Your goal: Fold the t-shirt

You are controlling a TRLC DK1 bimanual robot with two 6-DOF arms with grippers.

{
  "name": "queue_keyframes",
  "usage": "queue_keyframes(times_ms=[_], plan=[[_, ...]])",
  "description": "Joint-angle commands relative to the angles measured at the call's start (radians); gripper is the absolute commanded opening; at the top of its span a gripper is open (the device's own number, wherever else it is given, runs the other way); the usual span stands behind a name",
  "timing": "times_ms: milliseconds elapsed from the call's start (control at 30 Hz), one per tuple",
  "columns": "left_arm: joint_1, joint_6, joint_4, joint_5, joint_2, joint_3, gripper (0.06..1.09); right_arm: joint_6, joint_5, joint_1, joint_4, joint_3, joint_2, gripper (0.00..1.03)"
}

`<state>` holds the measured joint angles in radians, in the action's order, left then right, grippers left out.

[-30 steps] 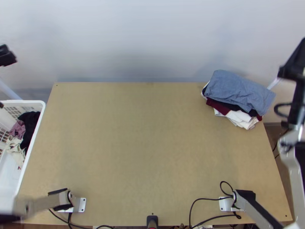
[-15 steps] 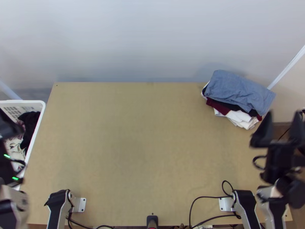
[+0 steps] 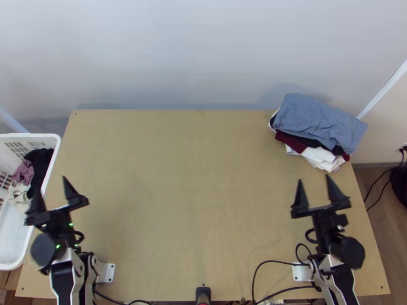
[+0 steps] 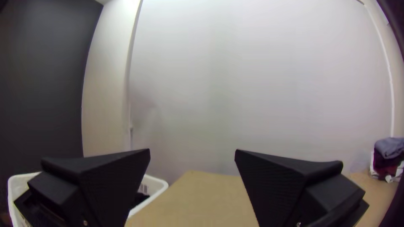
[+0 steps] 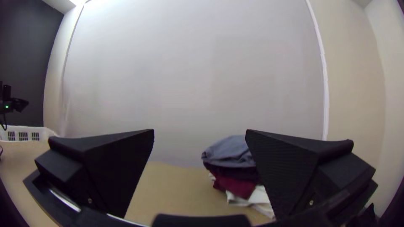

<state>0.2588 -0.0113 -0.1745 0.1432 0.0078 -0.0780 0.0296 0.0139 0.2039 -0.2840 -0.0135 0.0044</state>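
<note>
Blue-grey cloth (image 3: 318, 122) lies folded atop a stack of garments (image 3: 292, 141) at the upper right of the top view, maroon and white layers beneath; its corner position presumably leaves the middle of the wooden table (image 3: 193, 193) for folding. Basket (image 3: 45, 136), white plastic, stands at the left edge, holding loose dark, mauve and cream clothes (image 3: 39, 161), bunched, presumably awaiting their turn. Which garment is the t-shirt cannot be established: none lies spread; it is judged to be either in the stack, already folded, or among the loose clothes. Left gripper (image 3: 51, 184), at lower left, has its fingers parted with nothing between them. Right gripper (image 3: 314, 179), at lower right, is likewise open and unladen. Both are held back near their own bases, a posture consistent with a pause between garments; folding appears finished or unstarted.
</note>
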Motion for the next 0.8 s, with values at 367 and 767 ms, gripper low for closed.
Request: queue_keyframes(times_ms=[367,767], plan=[[0.025,0.034,0.148,-0.014,-0.008,0.078,1.04,0.001,0.009,-0.035,0.301,0.003,-0.004,0.98],[0.025,0.034,0.148,-0.016,-0.008,0.078,1.04,0.001,0.009,-0.035,0.301,0.003,-0.006,0.98]])
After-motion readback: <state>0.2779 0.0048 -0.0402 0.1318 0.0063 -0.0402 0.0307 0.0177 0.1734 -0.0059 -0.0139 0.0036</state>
